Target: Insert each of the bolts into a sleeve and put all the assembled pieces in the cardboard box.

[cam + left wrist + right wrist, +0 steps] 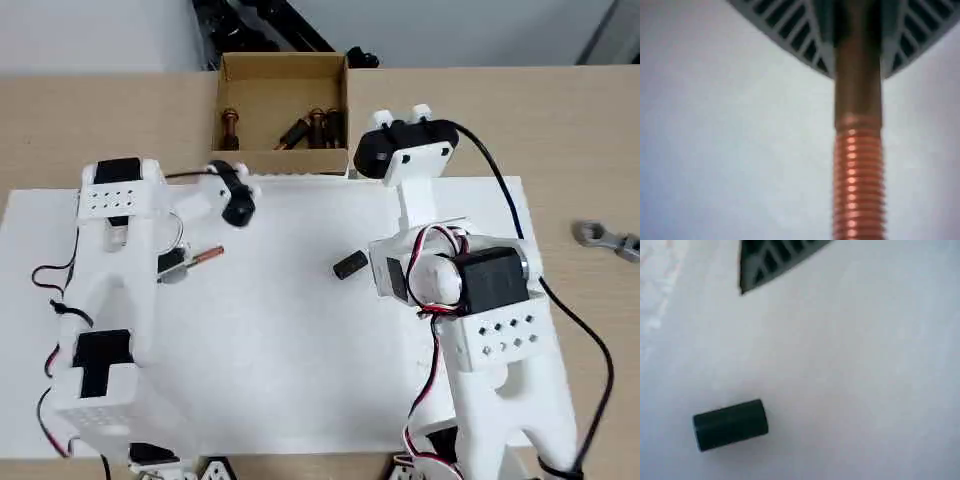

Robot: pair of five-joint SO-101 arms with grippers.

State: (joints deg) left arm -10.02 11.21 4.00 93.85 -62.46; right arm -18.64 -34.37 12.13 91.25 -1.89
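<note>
My left gripper (178, 262) is shut on a copper bolt (207, 254) at the left of the white mat. Up close, the bolt (858, 150) sticks straight out from between the jaws, threaded end away from them. A black sleeve (350, 265) lies on its side near the mat's middle. My right gripper (378, 275) stands just right of it, open and holding nothing. In the right wrist view the sleeve (730, 424) lies free on the mat, apart from one ribbed finger (770, 262). The cardboard box (283, 158) at the back holds several assembled pieces (312, 128).
The white mat (270, 350) covers most of the wooden table, with free room at its centre and front. A metal wrench (605, 238) lies on the bare wood at the far right. Cables trail from both arms.
</note>
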